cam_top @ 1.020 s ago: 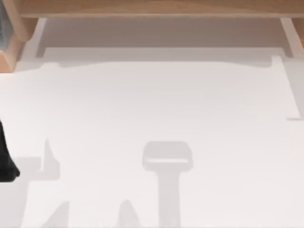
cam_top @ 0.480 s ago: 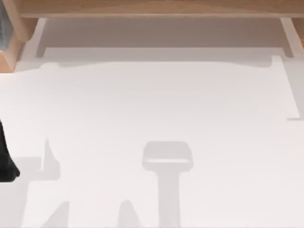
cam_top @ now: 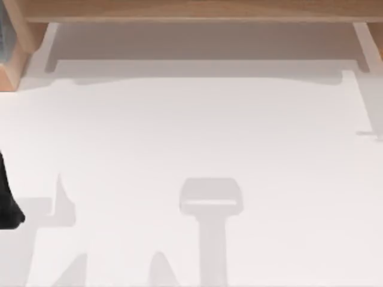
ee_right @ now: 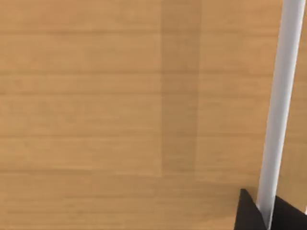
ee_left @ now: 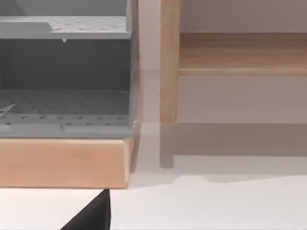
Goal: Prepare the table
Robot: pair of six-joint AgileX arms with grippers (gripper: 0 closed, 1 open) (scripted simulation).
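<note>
Looking down, you are seeing the white table (cam_top: 197,131) lying wide beside your left arm (cam_top: 7,197); I cannot tell either claw's state

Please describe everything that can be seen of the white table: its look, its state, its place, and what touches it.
The table is a large, flat, smooth white top, plain and featureless, lying level under the top camera. Soft grey shadows fall across its near part and along its far edge. A light-brown wooden frame runs along its far side, with a wooden-based grey rack standing on its far left corner. A dark part of the left arm shows at its left edge.
</note>
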